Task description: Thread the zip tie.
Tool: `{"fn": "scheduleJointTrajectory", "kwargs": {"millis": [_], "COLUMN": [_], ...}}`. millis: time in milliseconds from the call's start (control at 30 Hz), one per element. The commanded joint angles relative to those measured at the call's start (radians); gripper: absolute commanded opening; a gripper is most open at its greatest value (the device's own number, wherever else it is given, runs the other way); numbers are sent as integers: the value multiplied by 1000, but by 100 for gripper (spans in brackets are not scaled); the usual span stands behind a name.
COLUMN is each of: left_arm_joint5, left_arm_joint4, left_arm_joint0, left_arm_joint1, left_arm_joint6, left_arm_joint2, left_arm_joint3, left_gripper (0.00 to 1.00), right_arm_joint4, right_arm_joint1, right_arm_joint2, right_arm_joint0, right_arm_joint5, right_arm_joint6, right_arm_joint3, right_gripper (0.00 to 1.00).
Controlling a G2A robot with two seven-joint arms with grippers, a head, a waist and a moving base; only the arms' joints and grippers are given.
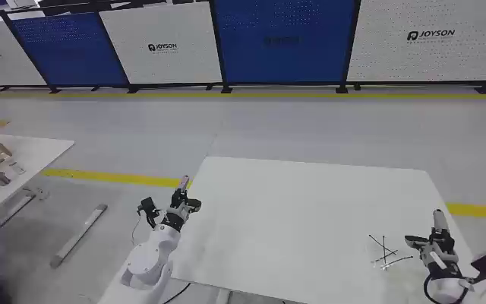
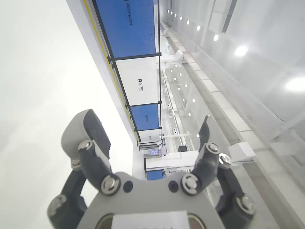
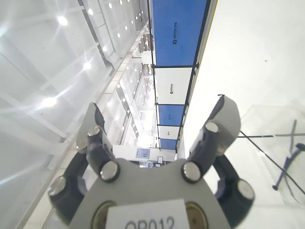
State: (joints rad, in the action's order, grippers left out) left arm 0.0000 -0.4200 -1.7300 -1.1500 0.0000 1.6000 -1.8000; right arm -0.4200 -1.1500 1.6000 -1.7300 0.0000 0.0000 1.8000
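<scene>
Nearby, zip ties (image 1: 384, 251) cross on table (image 1: 304, 213); blue panels (image 1: 285, 42) behind.

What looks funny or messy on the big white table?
The black zip ties lie crossed over each other in a loose little heap near the edge of the table, beside the right gripper. Nothing looks broken or spilled.

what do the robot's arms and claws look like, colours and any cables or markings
The left arm has a white, rounded shell, with a thin black cable near its wrist. The left claw and right claw match: a grey metal plate, black links with silver screws, and two grey-backed fingers with black pads. Each plate bears a white label.
</scene>
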Motion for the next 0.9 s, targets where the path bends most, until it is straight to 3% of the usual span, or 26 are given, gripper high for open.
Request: {"fn": "scheduleJointTrajectory", "kwargs": {"millis": [0,167,367,800,867], "left_arm_joint5": [0,0,0,0,0], "left_arm_joint4": [0,0,0,0,0], "left_arm_joint0": [0,0,0,0,0], "left_arm_joint1": [0,0,0,0,0], "left_arm_joint6": [0,0,0,0,0], "left_arm_joint2": [0,0,0,0,0], "left_arm_joint3": [0,0,0,0,0], "left_gripper": [100,100,100,100,100], "right_arm_joint4": [38,51,114,105,93], "right_arm_joint1": [3,14,41,44,50], "right_arm_joint2": [12,75,167,186,209], "right_arm_joint0": [7,3,10,24,45], "right_arm_joint5": [-8,19,59,63,74], "right_arm_joint6": [9,166,480,495,564], "right_arm_joint3": [6,6,-36,-59,-89], "right_gripper": [100,100,100,100,100]}}
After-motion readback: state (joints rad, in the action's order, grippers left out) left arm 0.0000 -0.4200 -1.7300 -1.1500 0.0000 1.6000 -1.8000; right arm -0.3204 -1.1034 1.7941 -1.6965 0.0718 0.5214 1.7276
